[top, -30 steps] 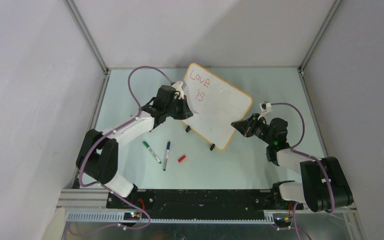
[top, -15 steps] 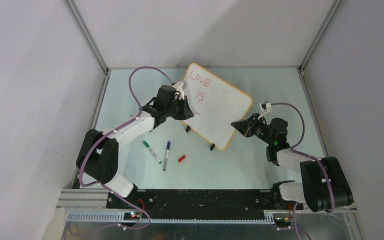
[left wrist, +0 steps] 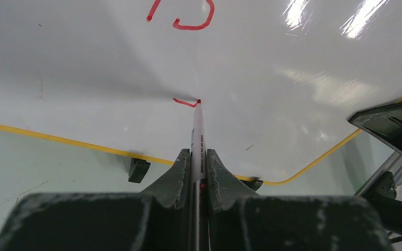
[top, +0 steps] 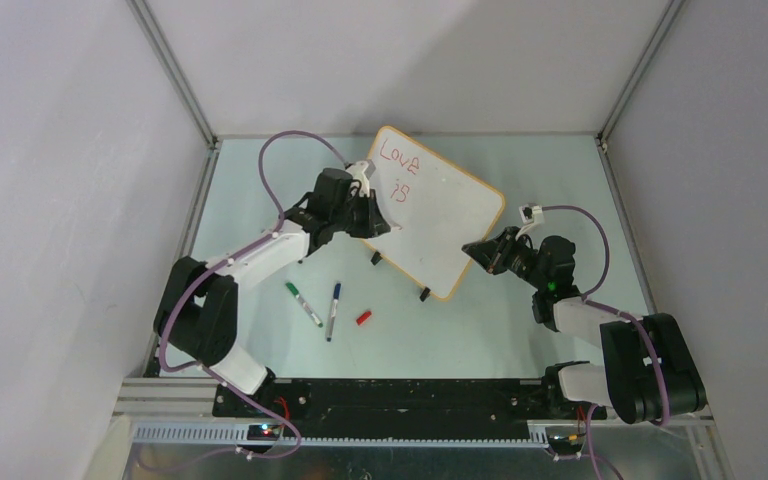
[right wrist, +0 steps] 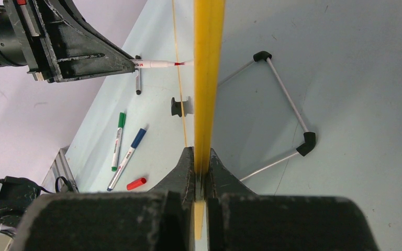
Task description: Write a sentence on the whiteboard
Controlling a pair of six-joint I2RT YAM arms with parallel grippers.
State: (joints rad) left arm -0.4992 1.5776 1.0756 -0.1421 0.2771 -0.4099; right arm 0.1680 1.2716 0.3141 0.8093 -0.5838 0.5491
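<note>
Loose, lower left of centre: green-capped marker (top: 303, 304), blue-capped marker (top: 333, 311), small red cap (top: 363, 317).
White orange-framed whiteboard (top: 450, 230) centre frame; right gripper (right wrist: 199, 157) clamps its edge; left gripper (left wrist: 198, 157) clamps a white red-ink marker (left wrist: 197, 125), tip seemingly touching below the red handwritten sentence (top: 397, 155).

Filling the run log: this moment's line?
left gripper: red marker on whiteboard; right gripper: clamps its edge; sentence: Love is, third line started

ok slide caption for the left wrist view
Left pincer gripping a red marker, tip on the whiteboard at a short red stroke
</note>
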